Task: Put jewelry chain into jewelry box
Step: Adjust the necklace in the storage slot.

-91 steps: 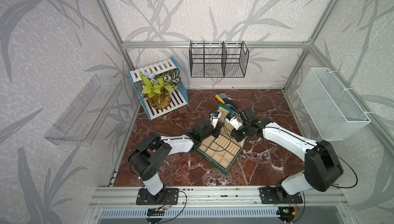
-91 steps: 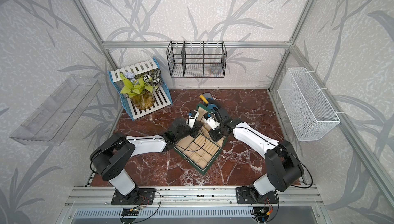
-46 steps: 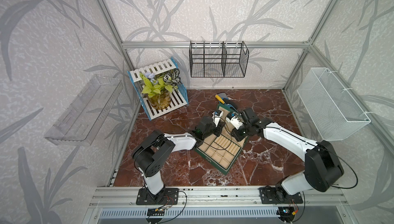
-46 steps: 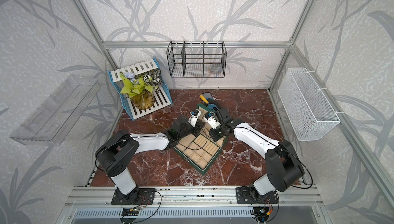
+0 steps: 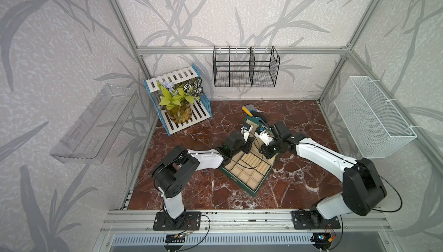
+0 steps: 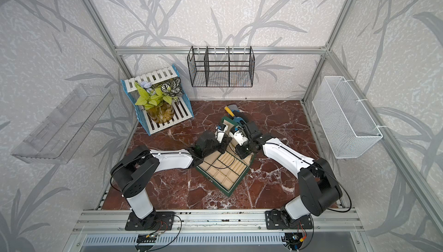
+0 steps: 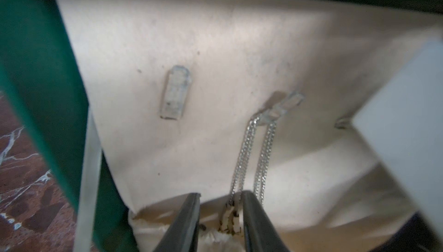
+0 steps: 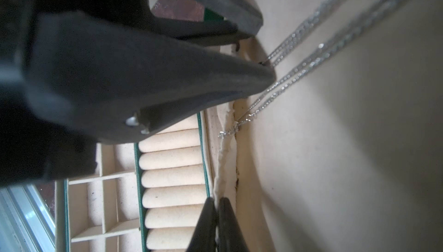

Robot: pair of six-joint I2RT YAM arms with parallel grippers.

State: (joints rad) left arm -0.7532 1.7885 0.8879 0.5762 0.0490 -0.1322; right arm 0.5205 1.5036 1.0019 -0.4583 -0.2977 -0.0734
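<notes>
Jewelry box [image 5: 249, 178]: front compartments open from above; hinge end blocked by left arm [image 5: 206, 159] and right arm [image 5: 318, 153].
Bench [image 5: 299, 190]: bare stone front and right of box.
Plant rack [image 5: 178, 105]: fills rear-left bench corner.

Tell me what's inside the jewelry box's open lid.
The jewelry chain hangs doubled over one clear hook on the cream lining; a second hook beside it is bare. A third hook is mostly covered by a pale blurred part in front.
</notes>
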